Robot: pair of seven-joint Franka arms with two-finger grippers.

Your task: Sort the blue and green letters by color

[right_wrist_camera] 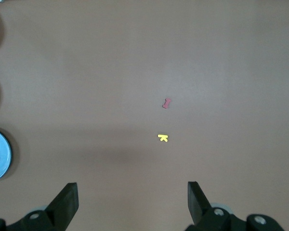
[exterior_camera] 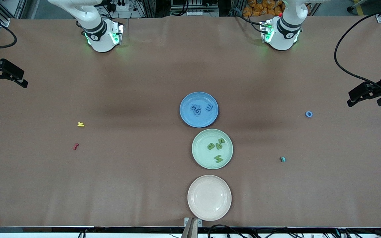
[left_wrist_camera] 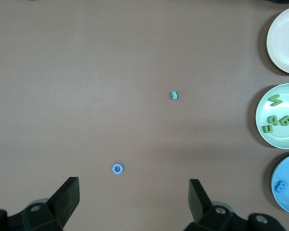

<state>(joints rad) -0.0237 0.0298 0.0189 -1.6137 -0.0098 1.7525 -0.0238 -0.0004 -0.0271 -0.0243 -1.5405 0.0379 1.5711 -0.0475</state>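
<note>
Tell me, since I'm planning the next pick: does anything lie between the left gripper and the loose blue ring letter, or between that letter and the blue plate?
Nothing visible does. The left gripper hangs open over bare table near the blue ring letter. Between that letter and the blue plate there is only bare tabletop.

Blue plate (left_wrist_camera: 286,190) & green plate (left_wrist_camera: 279,115) cut by left wrist view's edge. Blue letters (exterior_camera: 201,108) on blue plate overlap, too small to read. Teal piece (exterior_camera: 283,159) shape unclear.
</note>
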